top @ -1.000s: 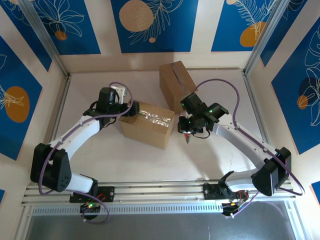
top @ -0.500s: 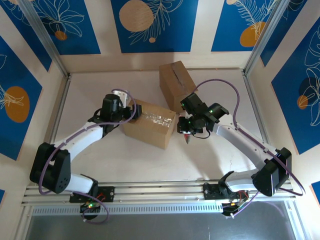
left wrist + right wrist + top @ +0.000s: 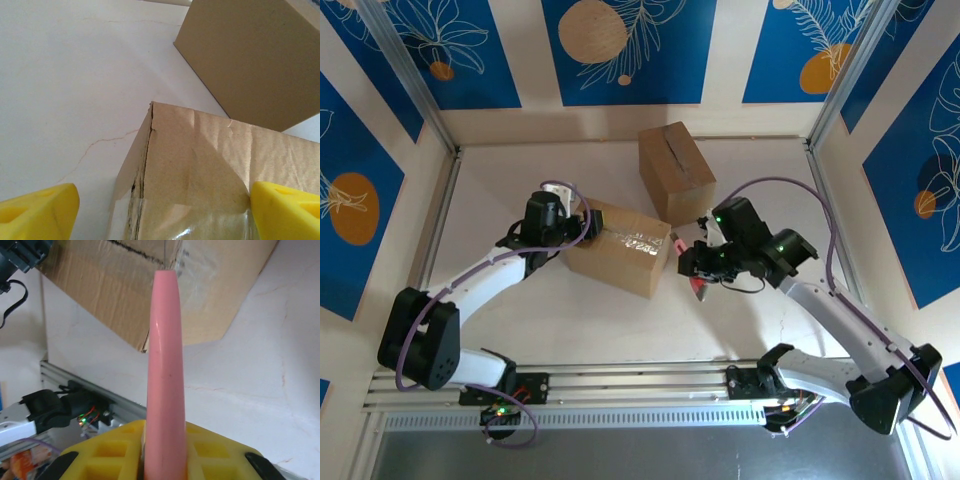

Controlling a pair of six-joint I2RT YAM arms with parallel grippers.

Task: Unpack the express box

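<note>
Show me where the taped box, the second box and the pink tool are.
taped box (image 3: 625,240), top external view, middle of its top.
second box (image 3: 677,160), top external view, its top face.
pink tool (image 3: 165,365), right wrist view, middle of its shaft.

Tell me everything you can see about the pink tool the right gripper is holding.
The pink tool is a long, smooth, glossy strip that looks like plastic, narrowing to a rounded tip. Its base is clamped in the yellow right gripper. It sticks straight out above the white table, pointing at the taped cardboard box near one of its corners. Whether the tip touches the box cannot be told.
</note>
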